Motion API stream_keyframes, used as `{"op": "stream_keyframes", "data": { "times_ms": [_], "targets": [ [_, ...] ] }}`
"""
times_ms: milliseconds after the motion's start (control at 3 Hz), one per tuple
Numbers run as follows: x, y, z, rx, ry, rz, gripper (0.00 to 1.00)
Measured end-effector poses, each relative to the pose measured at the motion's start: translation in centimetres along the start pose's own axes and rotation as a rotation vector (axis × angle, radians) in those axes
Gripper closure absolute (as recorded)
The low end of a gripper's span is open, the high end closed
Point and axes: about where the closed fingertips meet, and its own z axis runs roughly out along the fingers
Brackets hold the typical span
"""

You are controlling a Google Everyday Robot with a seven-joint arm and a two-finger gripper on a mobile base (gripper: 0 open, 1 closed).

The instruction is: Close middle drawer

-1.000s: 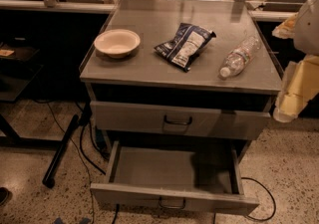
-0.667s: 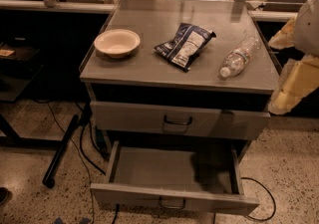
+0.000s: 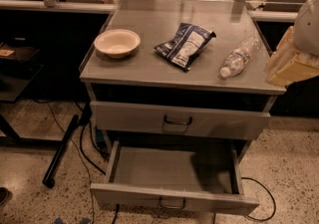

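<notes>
Shallow grey metal middle drawer (image 3: 169, 168) hangs open over speckled floor (image 3: 289, 168) — my cream gripper (image 3: 291, 63) sits beside the grey tabletop (image 3: 149, 63), can't tell its grip.

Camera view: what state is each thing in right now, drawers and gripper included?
middle drawer: pulled far out, open, tray bare.
upper drawer: pushed in, shut.
bowl: upright on the cabinet top, looks empty.
chip bag: lying flat.
water bottle: lying on its side, cap toward the front.
gripper: at the right edge of the view, beside the cabinet top, clear of the middle drawer.
</notes>
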Motion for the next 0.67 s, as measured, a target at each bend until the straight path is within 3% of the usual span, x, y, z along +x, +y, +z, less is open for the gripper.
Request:
{"op": "stream_keyframes", "data": {
  "times_ms": [333,667],
  "targets": [
    [0.0,0.0,0.0,0.0,0.0,0.0,0.92],
    [0.0,0.0,0.0,0.0,0.0,0.0,1.0]
  ]
}}
